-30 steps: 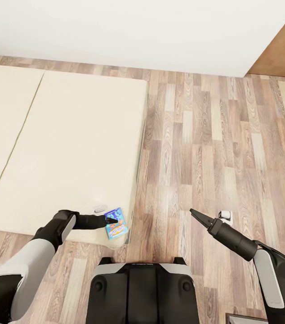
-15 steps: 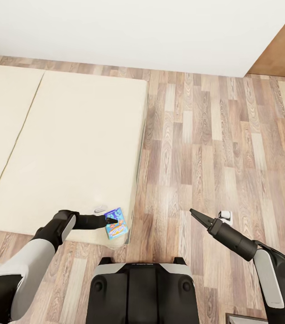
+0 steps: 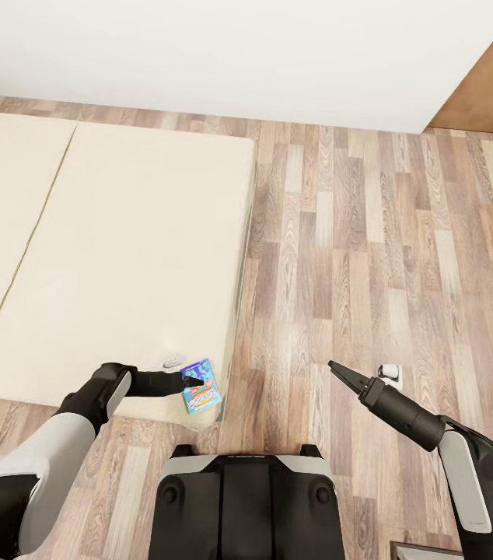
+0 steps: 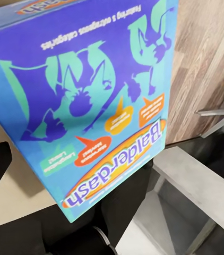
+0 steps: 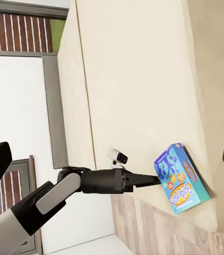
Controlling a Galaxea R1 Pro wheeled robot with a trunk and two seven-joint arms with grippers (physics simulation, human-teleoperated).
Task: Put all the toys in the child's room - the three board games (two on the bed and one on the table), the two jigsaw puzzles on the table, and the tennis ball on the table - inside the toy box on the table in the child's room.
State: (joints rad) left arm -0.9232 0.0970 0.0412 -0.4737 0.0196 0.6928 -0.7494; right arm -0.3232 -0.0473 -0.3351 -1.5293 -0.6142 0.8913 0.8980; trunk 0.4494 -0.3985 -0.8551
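The left gripper (image 3: 193,381), fingers spread open, rests against the blue board game (image 3: 201,386) at the near corner of the bed (image 3: 122,257), just as it did a second ago; nothing has shifted across the last frames, which suggests a pause at the moment of grasp. The fingers do not pinch the box edge in these views. The box (image 5: 181,178) lies flat on the mattress beside its edge, its cover filling the left wrist camera (image 4: 85,101). The left arm reaches forward, low and level over the bed's near edge. The right gripper (image 3: 336,369), open and holding nothing, hangs over the wood floor (image 3: 371,233), well apart.
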